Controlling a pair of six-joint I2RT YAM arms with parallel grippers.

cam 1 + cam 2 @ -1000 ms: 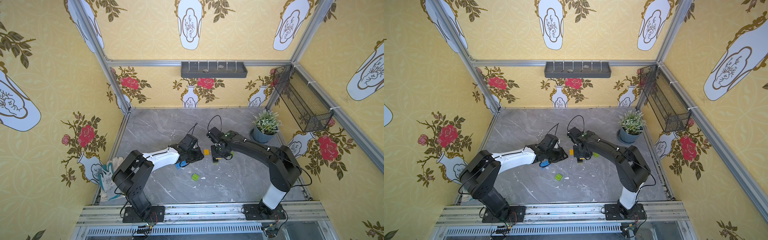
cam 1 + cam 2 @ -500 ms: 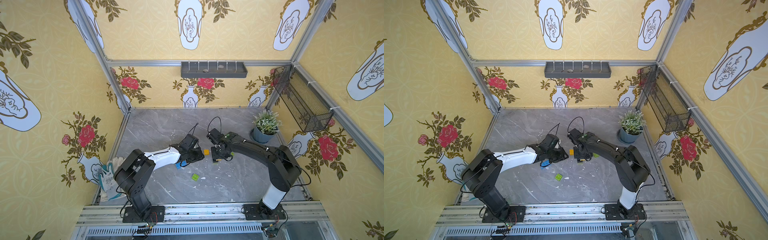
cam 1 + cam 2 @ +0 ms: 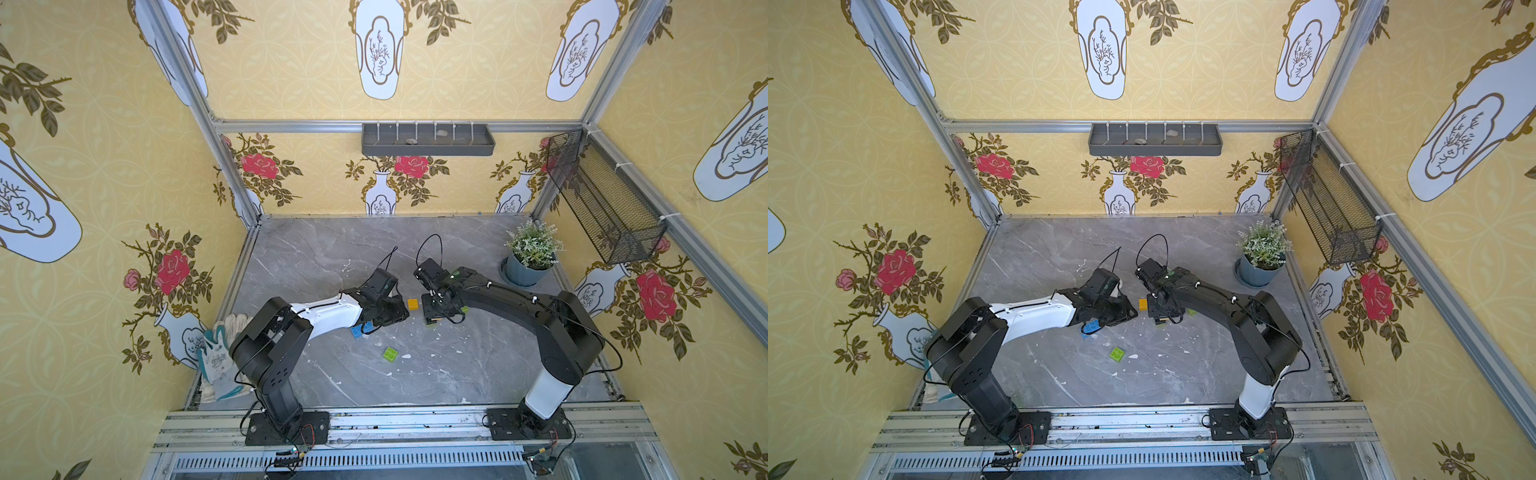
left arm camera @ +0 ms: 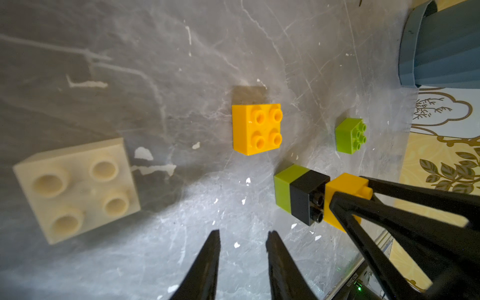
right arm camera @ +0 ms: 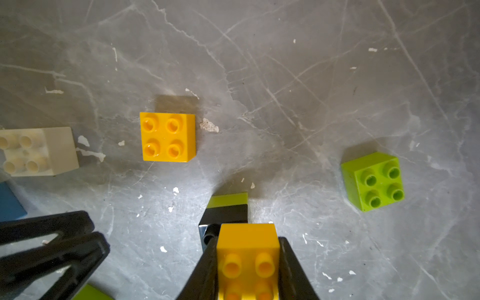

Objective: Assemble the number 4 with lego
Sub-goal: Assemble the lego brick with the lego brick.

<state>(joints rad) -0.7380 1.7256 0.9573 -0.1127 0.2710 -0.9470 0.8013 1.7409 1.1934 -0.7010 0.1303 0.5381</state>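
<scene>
My right gripper (image 5: 246,241) is shut on a yellow brick just above a joined lego stack (image 4: 301,197), black, then lime green, its green end down by the table. The stack (image 3: 431,321) sits mid-table in a top view. My left gripper (image 4: 242,235) hovers just left of it, jaws slightly apart, open and empty. A loose yellow brick (image 3: 413,304) lies between the grippers. The white brick (image 4: 75,189) lies beside the left gripper, hidden in both top views. The blue brick (image 3: 356,331) peeks from under the left wrist. Loose green bricks lie nearer the front (image 3: 390,354) and right of the stack (image 5: 374,181).
A potted plant (image 3: 530,257) stands at the back right of the grey marble table. Work gloves (image 3: 224,353) lie at the left edge. A wire basket (image 3: 602,199) hangs on the right wall and a grey shelf tray (image 3: 428,139) on the back wall.
The left arm's elbow has edged slightly. The right gripper has come down slightly with its yellow brick; the left gripper and the other bricks stay where they were.
</scene>
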